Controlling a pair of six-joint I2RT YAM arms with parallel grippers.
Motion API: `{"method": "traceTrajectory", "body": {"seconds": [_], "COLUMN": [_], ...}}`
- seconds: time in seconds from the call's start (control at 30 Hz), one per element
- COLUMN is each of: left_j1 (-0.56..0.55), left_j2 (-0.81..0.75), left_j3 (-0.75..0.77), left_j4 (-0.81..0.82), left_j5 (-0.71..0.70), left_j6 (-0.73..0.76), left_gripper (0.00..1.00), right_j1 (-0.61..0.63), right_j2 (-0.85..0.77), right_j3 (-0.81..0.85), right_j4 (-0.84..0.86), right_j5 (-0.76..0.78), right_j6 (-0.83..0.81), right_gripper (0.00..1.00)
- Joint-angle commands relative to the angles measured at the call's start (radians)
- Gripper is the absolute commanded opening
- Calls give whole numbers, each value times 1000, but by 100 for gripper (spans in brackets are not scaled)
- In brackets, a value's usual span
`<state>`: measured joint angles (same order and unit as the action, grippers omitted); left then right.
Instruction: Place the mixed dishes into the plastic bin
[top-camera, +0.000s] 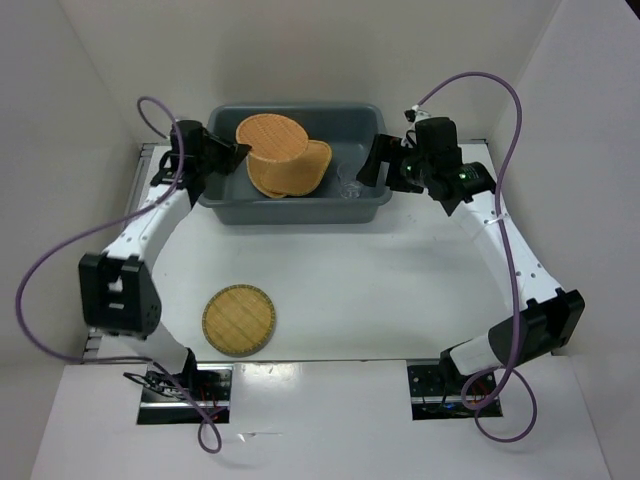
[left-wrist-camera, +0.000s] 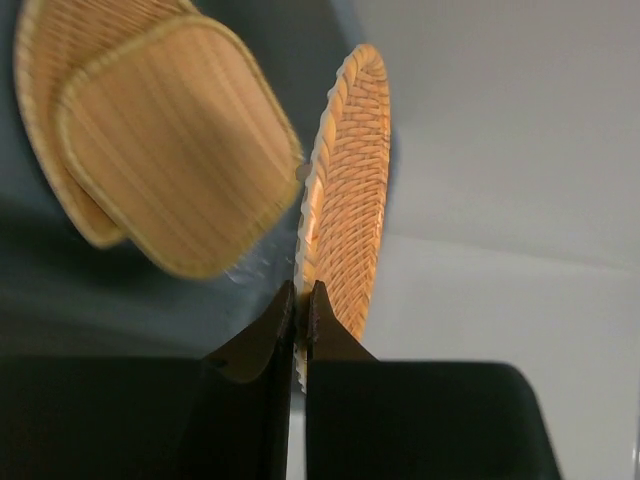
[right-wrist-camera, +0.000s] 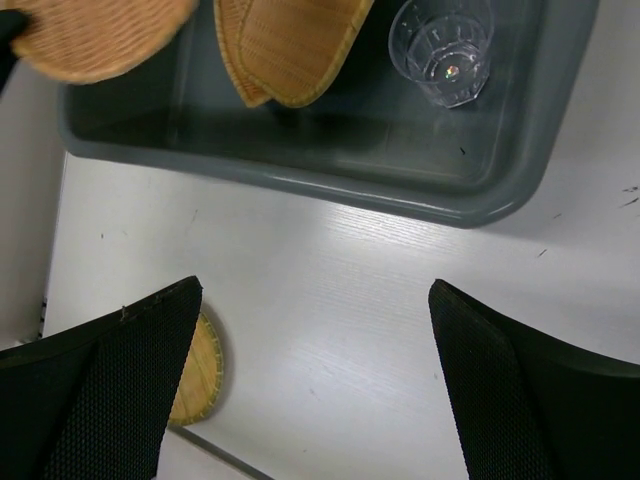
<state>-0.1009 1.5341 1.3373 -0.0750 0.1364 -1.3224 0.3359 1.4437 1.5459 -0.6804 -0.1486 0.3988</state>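
- The plastic bin (top-camera: 290, 213) sits at the 12 o'clock end of the table (top-camera: 390, 290), with its long side facing the arm bases.
- In the bin, a rounded square tray (left-wrist-camera: 170, 150) lies on top of another wicker tray (left-wrist-camera: 90, 25). The lower tray's full shape is hidden.
- The glass cup (right-wrist-camera: 443, 50) stands upright on the bin floor in the 4 o'clock corner, apart from the stacked trays.
- A round tray (top-camera: 270, 138) hangs over the bin's 10 o'clock part, above the stack and overlapping it in the top view. In the left wrist view it is seen edge-on.
- The left gripper (left-wrist-camera: 302, 300) is pinched on this tray's rim, with its fingers pressed together on the weave.
- The left arm comes in from the bin's 9 o'clock side. Its elbow is bent out towards 8 o'clock of the table, its white forearm slants up towards 1 o'clock, and its wrist is at the bin's short wall.
- The right gripper (right-wrist-camera: 315, 290) has its jaws spread wide with nothing between them. It is above the bin's 3 o'clock end.
- The right arm's elbow juts out at 4 o'clock, and its forearm runs towards 11 o'clock up to the wrist.
- A second round tray (top-camera: 239, 320) lies flat on the table at about 7 o'clock, well apart from the bin.
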Motion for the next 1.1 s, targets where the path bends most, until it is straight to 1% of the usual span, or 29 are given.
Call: {"method": "traceTrajectory", "body": {"seconds": [0.0,0.07,0.1,0.17,0.27,0.37,0.5,0.7,0.73,0.77,0.8,0.83,0.87,0.9,0.97,1.07], "left_j1": [-5,-5,-5,-5,-5,-5,-5,-5,-5,-5,-5,-5,-5,-5,-5,-5], "left_j2": [159,233,307,406,471,547,592,612,612,603,603,603,603,603,629,629], "left_j3": [149,212,279,338,384,395,395,361,349,333,309,309,309,309,352,352], "left_j4": [100,87,64,46,46,55,55,37,37,27,17,17,-11,-31,-72,-72], "left_j5": [-63,-72,-72,-84,-75,-66,-57,-57,-72,-90,-103,-122,-123,-138,-138,-147], "left_j6": [69,94,103,112,80,55,37,28,28,28,28,38,60,74,103,112], "left_gripper": [0,0,0,0,0,0,0,0,5,12,23,29,38,43,50,53], "right_j1": [2,2,2,-8,-8,-8,-8,-8,-8,-8,-8,-8,-8,-8,-8,-8], "right_j2": [-52,-61,-62,-62,-62,-62,-52,-32,-32,-32,-23,-23,-23,-23,-23,-14], "right_j3": [3,-6,-6,-15,-24,-24,-24,-24,-24,-24,-24,-24,-24,-33,-33,-33], "right_j4": [22,22,22,22,13,4,4,4,4,4,4,4,4,4,4,4], "right_j5": [20,20,20,20,9,9,9,9,9,0,0,0,0,0,0,0], "right_j6": [-5,-5,-5,-5,-5,-14,-14,-14,-14,-14,-14,-14,-14,-14,-14,-14], "right_gripper": [99,99,99,99,99,99,99,99,99,99,99,99,99,99,99,99]}}
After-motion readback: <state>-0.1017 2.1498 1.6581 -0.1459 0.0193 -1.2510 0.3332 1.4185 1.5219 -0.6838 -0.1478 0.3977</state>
